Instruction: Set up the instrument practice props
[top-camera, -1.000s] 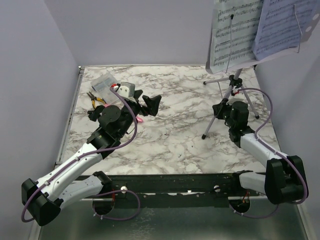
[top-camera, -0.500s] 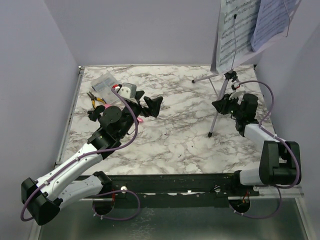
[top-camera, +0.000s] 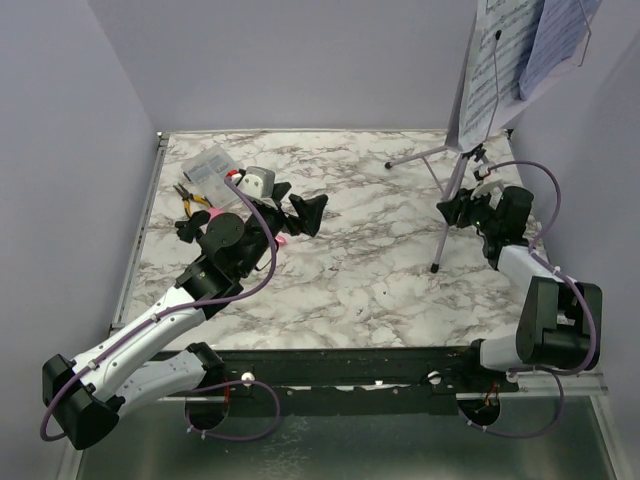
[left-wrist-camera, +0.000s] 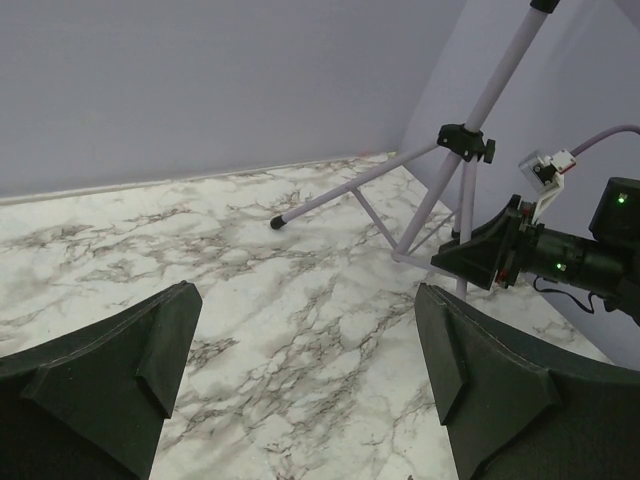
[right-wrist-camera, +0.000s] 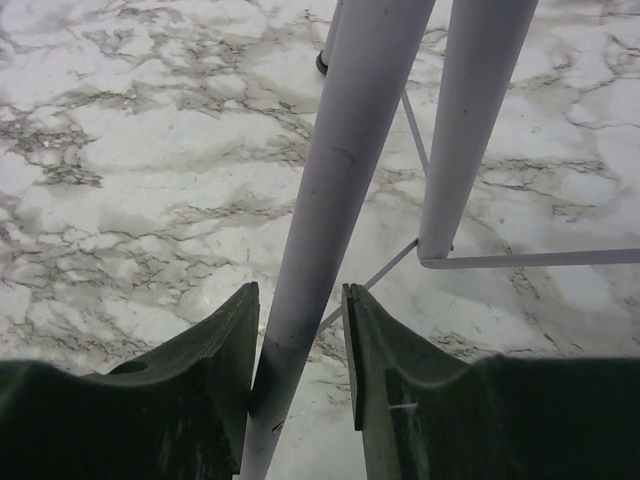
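What just changed: the music stand (top-camera: 462, 190) has slid further toward the right wall and swung round. Its pages were broad-on a second ago and are now closer to edge-on. The right end effector (top-camera: 452, 210) has gone along with it.
Right end effector: narrow, jaws either side of one tripod leg (right-wrist-camera: 330, 180) with a clear gap on one side. It looks like it's easing off, and it's no longer pinching.
Left end effector (left-wrist-camera: 305, 300): wide open, nothing in it, well off to the left of the stand.
Where the stand is: feet on the table (top-camera: 350, 270), legs right at and just ahead of the right end effector, top end high above it.
Which way it points: long axis runs up from the feet, more or less upright as far as anyone can tell. The sheet-music pages (top-camera: 490, 70) have their printed side turned left-ish.
What that means: the stand looks about placed, so a release seems likely.
Still to go: the pink microphone (top-camera: 281, 240), peeking out just under the left end effector.
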